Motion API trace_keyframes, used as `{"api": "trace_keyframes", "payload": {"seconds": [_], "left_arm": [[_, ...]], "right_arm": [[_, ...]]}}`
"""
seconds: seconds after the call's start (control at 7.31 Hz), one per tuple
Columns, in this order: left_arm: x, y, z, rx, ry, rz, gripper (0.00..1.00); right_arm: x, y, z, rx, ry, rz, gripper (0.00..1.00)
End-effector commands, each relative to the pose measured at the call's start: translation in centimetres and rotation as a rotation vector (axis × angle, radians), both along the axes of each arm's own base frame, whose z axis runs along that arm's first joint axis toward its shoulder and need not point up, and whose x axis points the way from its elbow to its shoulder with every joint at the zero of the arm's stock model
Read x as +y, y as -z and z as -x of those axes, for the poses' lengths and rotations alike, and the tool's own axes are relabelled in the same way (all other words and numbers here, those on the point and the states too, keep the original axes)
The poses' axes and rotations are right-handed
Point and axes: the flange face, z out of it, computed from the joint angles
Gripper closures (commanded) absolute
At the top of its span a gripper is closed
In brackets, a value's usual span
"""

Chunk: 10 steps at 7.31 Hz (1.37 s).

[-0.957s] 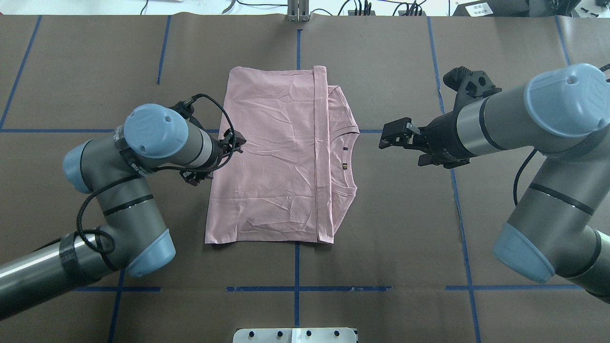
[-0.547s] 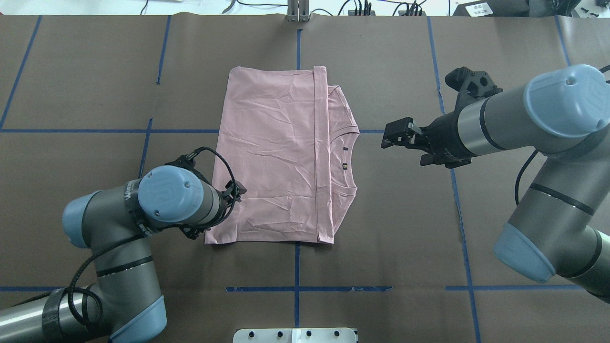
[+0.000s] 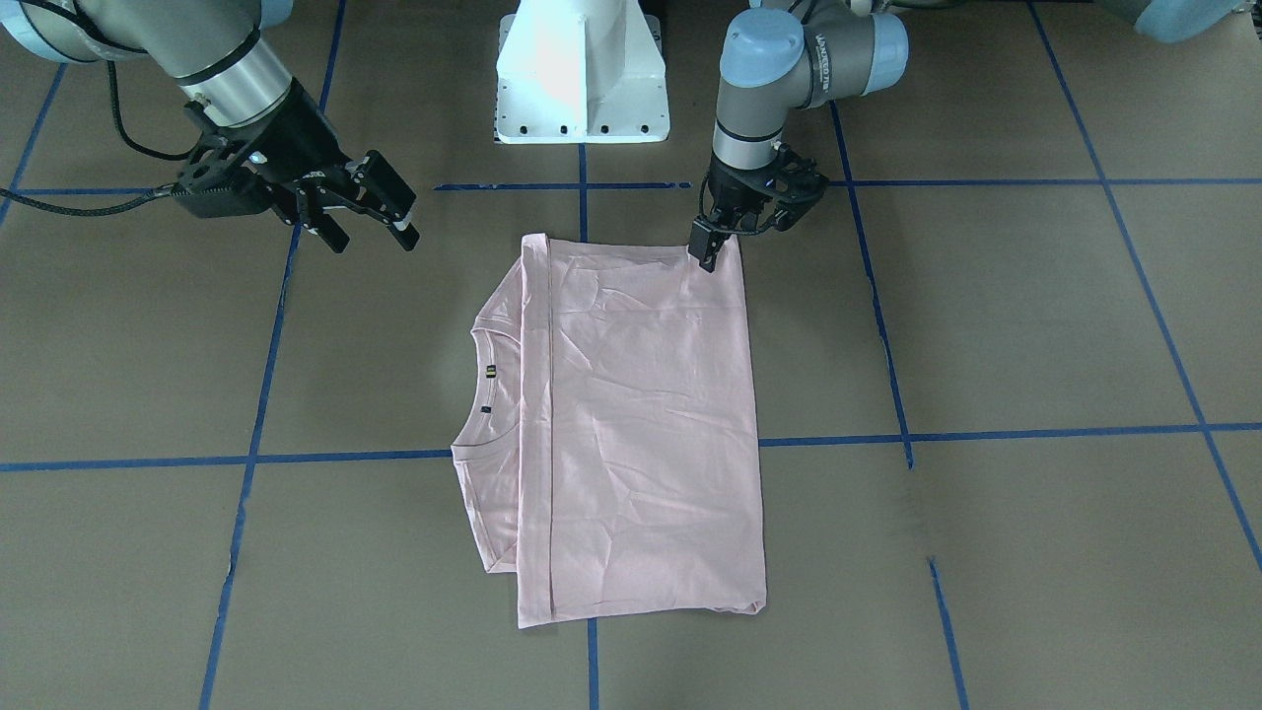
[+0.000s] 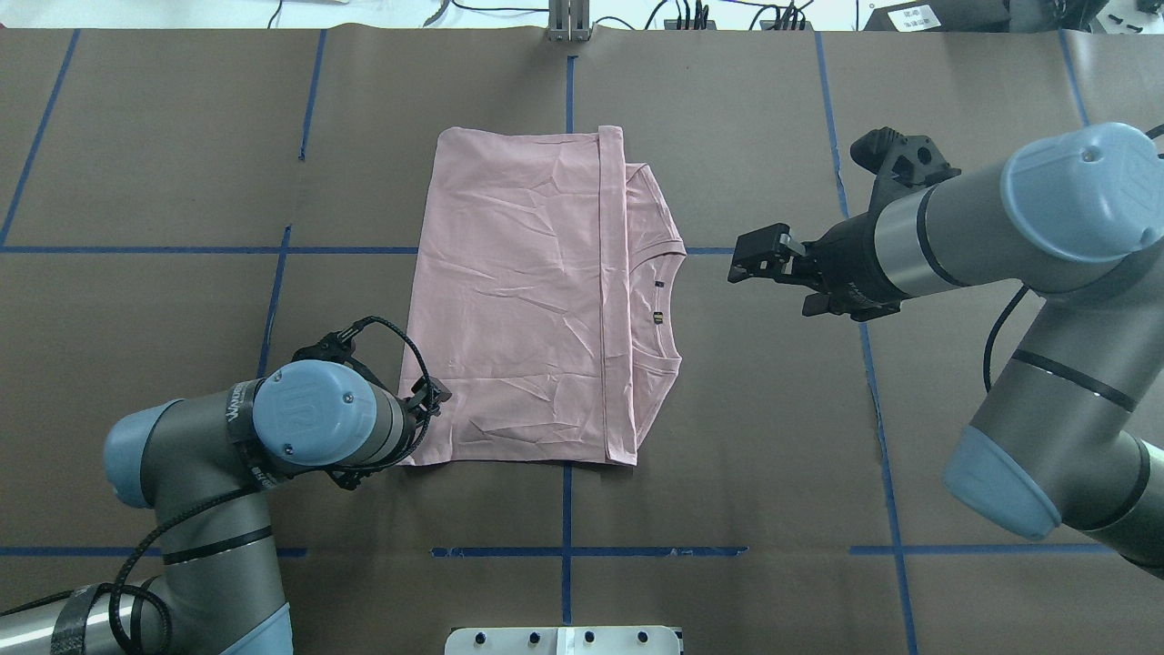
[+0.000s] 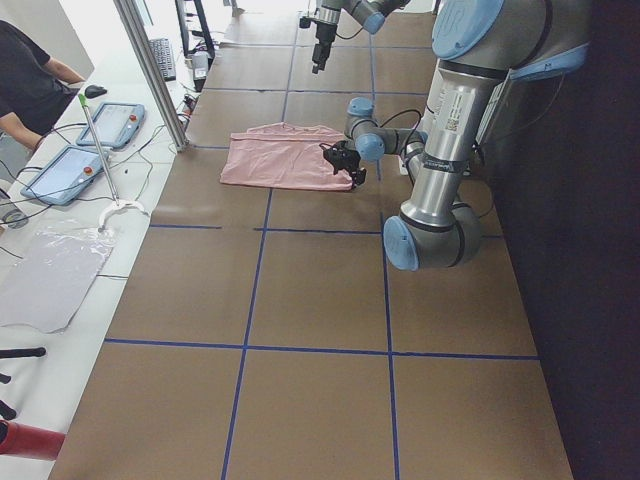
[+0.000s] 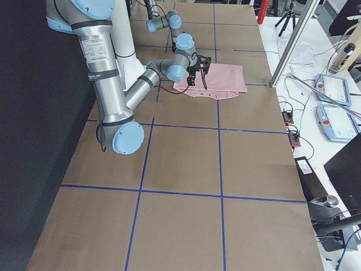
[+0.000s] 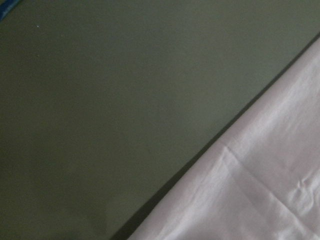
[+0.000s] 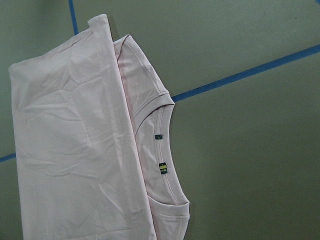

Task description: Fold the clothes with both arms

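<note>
- The table is covered in brown paper crossed by blue tape lines.
- My right arm reaches in level above the table. The left arm is bent low with its wrist pointing down.
- The pink T-shirt lies flat mid-table, folded over on itself, with a straight folded edge running just beside the neck opening.
- The right gripper hangs off the T-shirt's collar side, apart from the cloth, its jaws spread wide and holding nothing.
- The left gripper is down at the T-shirt's corner nearest the robot. Its jaws stand wide open.
- The ribbed collar faces the right gripper.
- Two small tags sit inside it, one dark and one black and yellow.
</note>
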Motion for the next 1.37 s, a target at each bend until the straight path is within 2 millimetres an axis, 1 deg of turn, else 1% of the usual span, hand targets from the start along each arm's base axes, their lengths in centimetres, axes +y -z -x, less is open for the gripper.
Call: {"api": "trace_keyframes", "payload": {"seconds": [0.0,0.14,0.41,0.55,0.68,0.82,0.96,1.09,1.23], "left_arm": [[1.4,-0.78,-0.75,-0.013,-0.024,0.005,0.0],[1.75,-0.8,-0.94,-0.014,-0.031,0.006,0.0],[1.84,-0.67,-0.92,-0.012,-0.033,0.003,0.01],[1.85,-0.69,-0.92,-0.013,-0.033,0.006,0.09],[1.85,-0.77,-0.88,-0.022,-0.03,0.01,0.27],[1.86,-0.68,-0.91,-0.019,-0.024,0.017,0.54],[1.86,-0.61,-0.87,-0.015,-0.01,0.028,0.88],[1.96,-0.5,-0.84,-0.014,-0.012,0.026,1.0],[2.04,-0.02,-0.65,-0.006,-0.018,0.02,1.0]], "right_arm": [[-0.04,-0.15,0.01,0.002,0.0,0.002,0.0],[0.0,-0.09,-0.02,0.001,0.001,0.002,0.0],[0.0,-0.09,-0.02,0.001,0.002,0.0,0.0],[0.0,-0.09,-0.02,0.001,0.001,0.002,0.0],[-0.02,-0.03,-0.12,0.0,0.0,0.0,0.0],[0.08,0.16,-0.23,-0.003,0.0,-0.004,0.0],[0.11,0.22,-0.27,-0.005,0.0,-0.005,0.0],[0.12,0.23,-0.26,-0.005,0.001,-0.003,0.0],[0.07,0.21,-0.32,-0.004,-0.001,-0.002,0.0]]}}
